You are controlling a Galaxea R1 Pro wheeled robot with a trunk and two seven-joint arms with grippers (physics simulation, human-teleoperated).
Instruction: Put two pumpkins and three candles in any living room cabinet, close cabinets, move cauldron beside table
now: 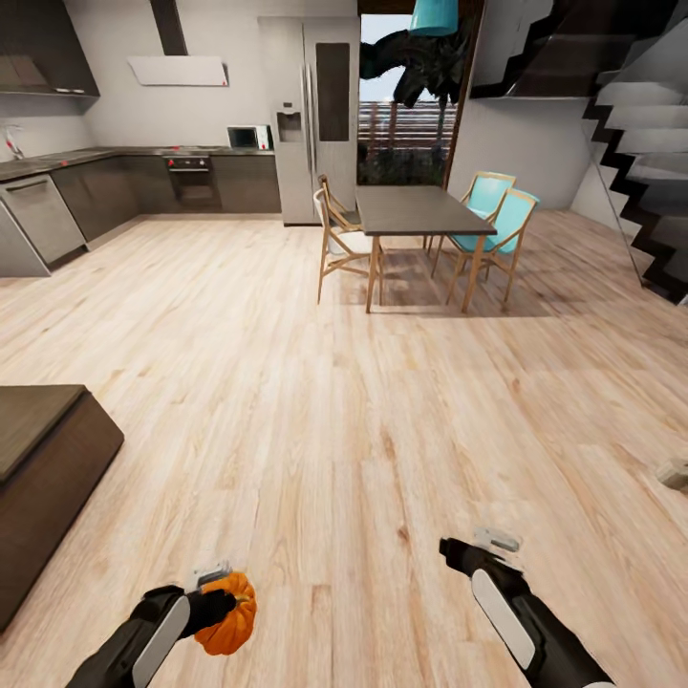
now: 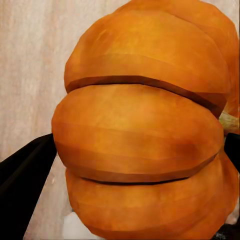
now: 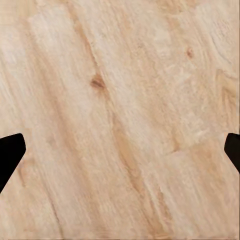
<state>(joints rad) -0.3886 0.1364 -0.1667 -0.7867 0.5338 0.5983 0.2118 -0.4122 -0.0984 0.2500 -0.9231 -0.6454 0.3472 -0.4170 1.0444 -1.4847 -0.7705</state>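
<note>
Your left gripper (image 1: 222,604) is clamped on a pumpkin (image 1: 229,613), low at the near left of the head view and held above the floor (image 1: 325,401). In the left wrist view the pumpkin (image 2: 145,130) bulges between two dark fingers (image 2: 25,175), which press against its ribbed orange sides; a pale bit of stem shows at one edge.

Your right gripper (image 1: 457,552) hangs over bare planks with nothing in it. In the right wrist view its two black fingertips (image 3: 10,155) sit wide apart at opposite edges, with only wood grain and a knot between them.

You have a broad stretch of open plank floor ahead. At your near left a low dark brown wooden unit (image 1: 43,478) juts in, its corner pointing toward your left arm and standing well apart from the pumpkin. Farther off, a dark-topped dining table (image 1: 416,210) with wooden legs stands mid-room, ringed by chairs, two of them teal (image 1: 497,215). Behind it is a steel fridge (image 1: 311,115). Grey kitchen counters (image 1: 115,182) run along the far left wall and turn toward you. A staircase (image 1: 640,172) descends along the right edge. A small pale object (image 1: 675,473) pokes in at the right margin; you cannot tell what it is.
</note>
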